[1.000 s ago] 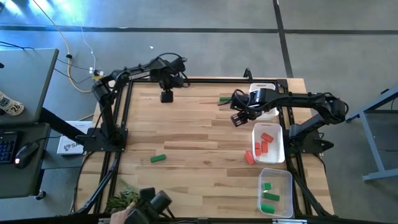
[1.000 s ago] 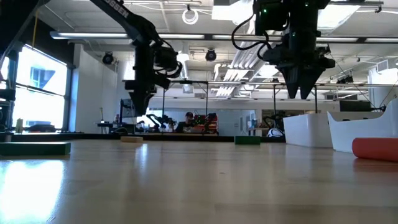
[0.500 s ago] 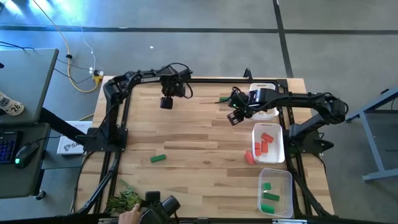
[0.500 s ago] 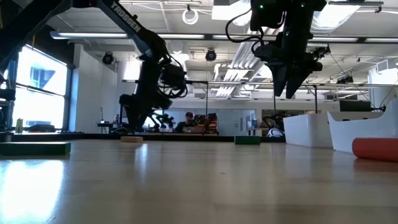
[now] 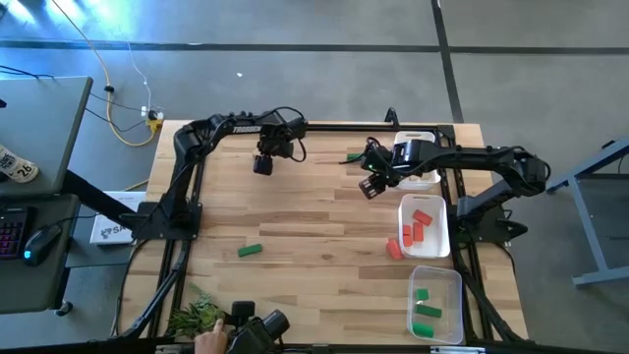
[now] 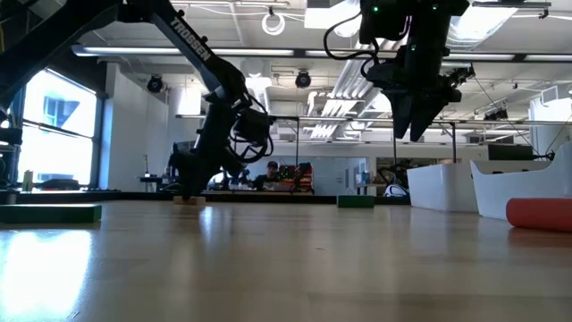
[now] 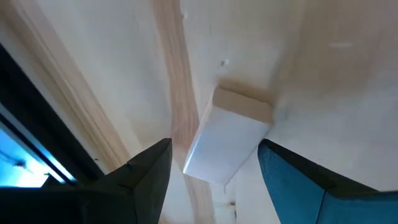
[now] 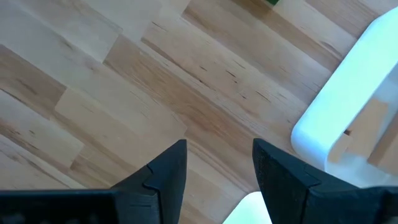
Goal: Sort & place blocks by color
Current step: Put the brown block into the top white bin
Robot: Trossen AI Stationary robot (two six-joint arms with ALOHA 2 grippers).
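The wooden table carries everything, with the two dark arms reaching in over its far half. The left arm stretches along the far edge, and the left gripper is lowered near the table's far edge over a plain tan block; in the left wrist view that block lies flat on the boards between the two fingers, which stand apart on either side of it without visibly touching it, so the jaws are released. The right arm reaches in from the right side, and the right gripper hangs above bare boards just left of the trays, well clear of the surface in the low view; its jaws are spread with nothing between them. Along the right edge stand three trays: a white tray at the far end, beside the right gripper, a second white tray holding red blocks, and a clear tray nearest the front holding green blocks. One red block lies on the table touching the middle tray's left side. A green block lies near the far edge, just beyond the right gripper, and another green block lies alone on the left front part of the table, well apart from both grippers.
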